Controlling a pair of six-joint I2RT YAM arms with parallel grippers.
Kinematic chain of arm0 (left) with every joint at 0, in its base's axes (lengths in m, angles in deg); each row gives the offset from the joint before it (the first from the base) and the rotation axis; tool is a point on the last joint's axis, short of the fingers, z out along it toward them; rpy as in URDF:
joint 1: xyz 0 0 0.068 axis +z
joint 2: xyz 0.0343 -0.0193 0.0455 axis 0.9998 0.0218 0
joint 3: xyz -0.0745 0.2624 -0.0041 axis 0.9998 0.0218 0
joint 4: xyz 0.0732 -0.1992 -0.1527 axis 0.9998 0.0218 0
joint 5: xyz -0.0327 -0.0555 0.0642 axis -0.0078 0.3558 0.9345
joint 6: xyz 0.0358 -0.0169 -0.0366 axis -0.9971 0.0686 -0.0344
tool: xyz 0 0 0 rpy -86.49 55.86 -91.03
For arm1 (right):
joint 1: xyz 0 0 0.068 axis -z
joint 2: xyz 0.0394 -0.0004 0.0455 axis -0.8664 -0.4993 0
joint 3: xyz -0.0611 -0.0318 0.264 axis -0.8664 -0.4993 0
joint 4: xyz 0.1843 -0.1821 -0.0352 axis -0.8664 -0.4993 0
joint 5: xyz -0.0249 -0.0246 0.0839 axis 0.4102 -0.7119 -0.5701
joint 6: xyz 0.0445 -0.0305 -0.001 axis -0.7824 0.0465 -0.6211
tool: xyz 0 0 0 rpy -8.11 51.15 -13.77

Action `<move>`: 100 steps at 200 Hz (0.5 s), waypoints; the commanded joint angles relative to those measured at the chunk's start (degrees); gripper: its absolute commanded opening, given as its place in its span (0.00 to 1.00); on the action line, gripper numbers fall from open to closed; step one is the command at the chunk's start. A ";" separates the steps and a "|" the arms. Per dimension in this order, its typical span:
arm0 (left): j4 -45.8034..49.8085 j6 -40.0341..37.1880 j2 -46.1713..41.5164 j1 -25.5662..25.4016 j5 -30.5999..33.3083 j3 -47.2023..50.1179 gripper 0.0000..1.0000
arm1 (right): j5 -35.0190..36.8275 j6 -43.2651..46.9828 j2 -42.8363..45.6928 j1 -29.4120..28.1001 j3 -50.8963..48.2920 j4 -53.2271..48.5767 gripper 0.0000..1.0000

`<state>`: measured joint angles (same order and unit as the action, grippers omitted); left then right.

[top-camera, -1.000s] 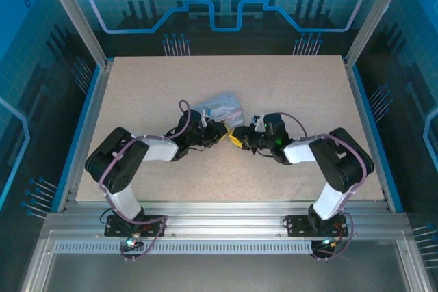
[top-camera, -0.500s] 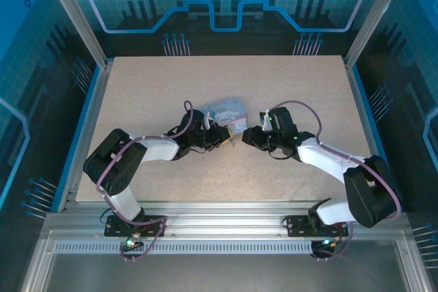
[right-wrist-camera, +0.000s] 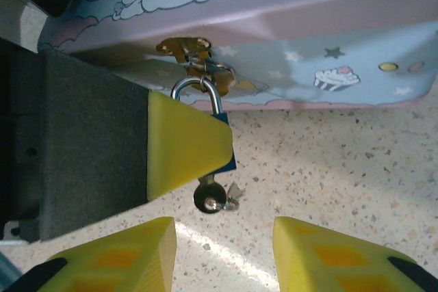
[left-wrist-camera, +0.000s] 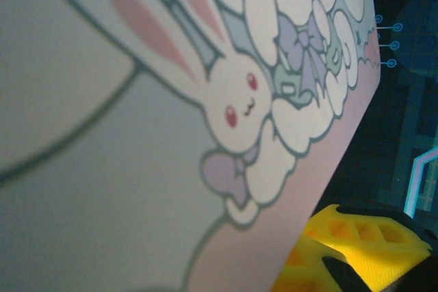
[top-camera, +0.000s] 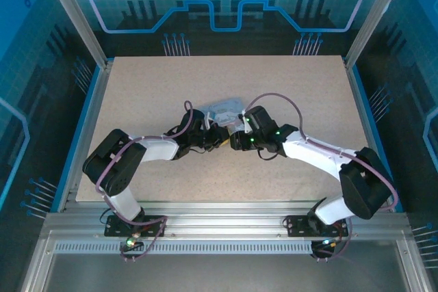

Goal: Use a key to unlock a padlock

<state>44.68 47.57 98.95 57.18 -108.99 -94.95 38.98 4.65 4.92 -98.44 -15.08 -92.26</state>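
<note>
Nearest our right wrist: right gripper had swung in, fingers spread short of the key, poised to pinch | key sat in the padlock (hanging from the tin) | a finger of the left gripper covered the padlock; its clench we couldn't tell.

One tin, one padlock, one key

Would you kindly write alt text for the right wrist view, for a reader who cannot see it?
A small padlock hangs by its shackle from the brass hasp of a cartoon-printed tin, a key at its underside. A yellow finger from the left arm covers most of its body, and the right gripper stands open just below.
</note>
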 commanded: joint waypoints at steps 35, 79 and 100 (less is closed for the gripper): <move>-0.15 -1.13 -2.28 -0.07 -2.79 -1.88 0.00 | 3.48 4.47 -4.44 -2.66 5.12 -3.72 0.43; -0.07 -1.09 -2.52 0.13 -2.90 -1.84 0.00 | 2.00 5.37 -5.14 -3.04 5.55 -2.52 0.43; -0.41 -0.88 -2.61 0.37 -3.11 -1.61 0.00 | 1.86 4.85 -3.88 -3.27 4.36 -1.53 0.44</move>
<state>46.43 46.67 98.75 57.66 -108.77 -94.95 41.78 8.89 1.03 -100.30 -10.81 -95.63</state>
